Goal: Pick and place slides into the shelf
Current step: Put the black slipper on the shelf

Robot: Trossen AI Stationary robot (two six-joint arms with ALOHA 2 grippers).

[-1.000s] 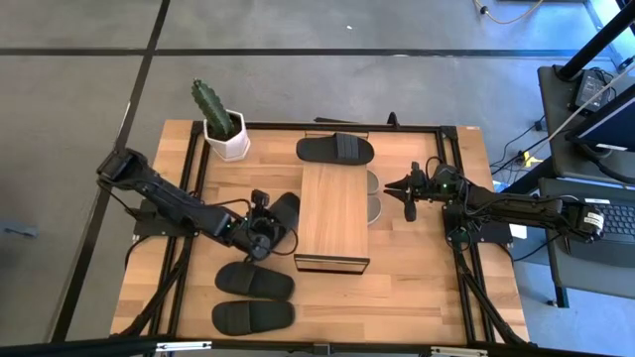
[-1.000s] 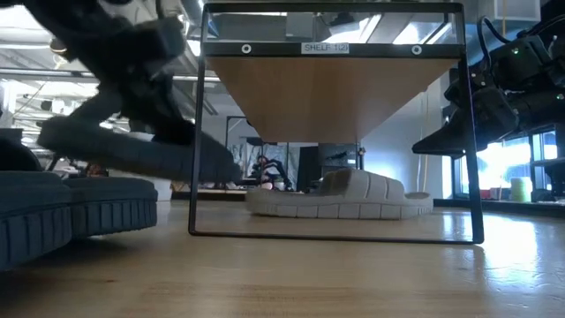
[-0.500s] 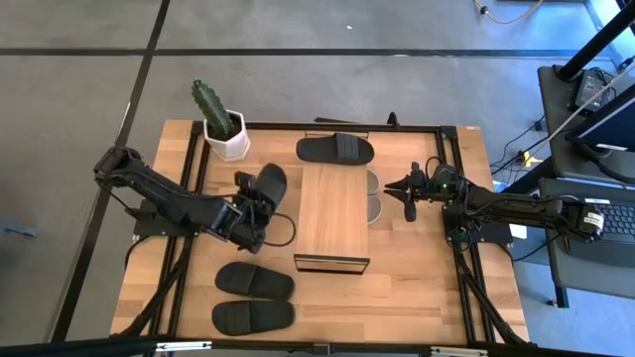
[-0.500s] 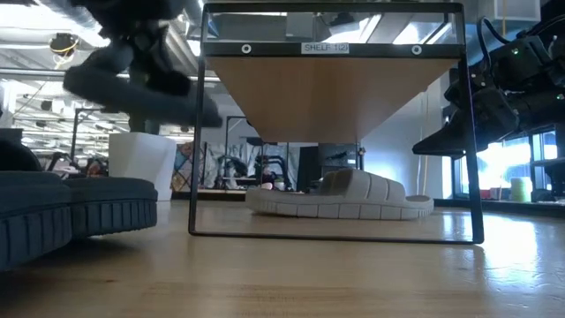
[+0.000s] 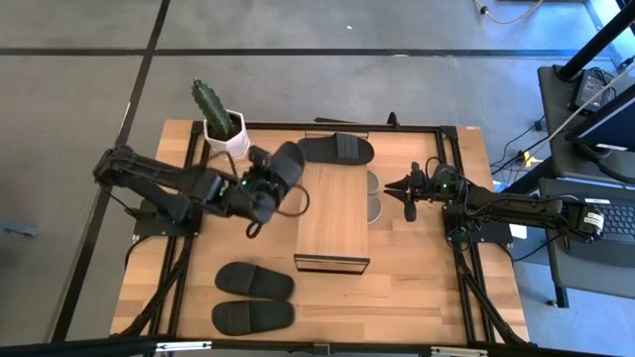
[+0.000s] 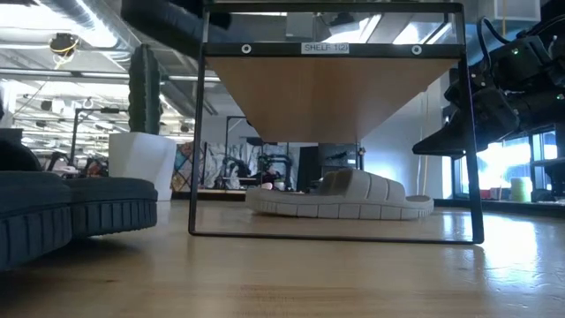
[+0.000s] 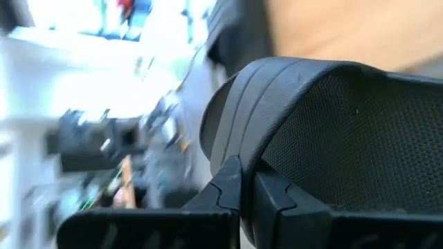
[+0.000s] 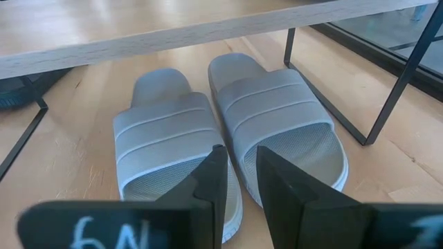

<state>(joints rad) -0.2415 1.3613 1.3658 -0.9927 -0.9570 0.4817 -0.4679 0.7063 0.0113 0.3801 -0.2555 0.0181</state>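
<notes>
My left gripper point(image 5: 260, 185) pinches a black slide point(image 5: 285, 167) aloft, just left of the shelf point(image 5: 332, 213). Next I judge: carry it over the plank, level it, release.

A robotics lab or workshop. The wooden tabletop point(image 5: 417, 268) stands on grey concrete floor point(image 5: 79, 99), beside an equipment rack point(image 5: 595, 99) with cables. Exposed ceiling ducts point(image 6: 79, 18) run overhead.
</notes>
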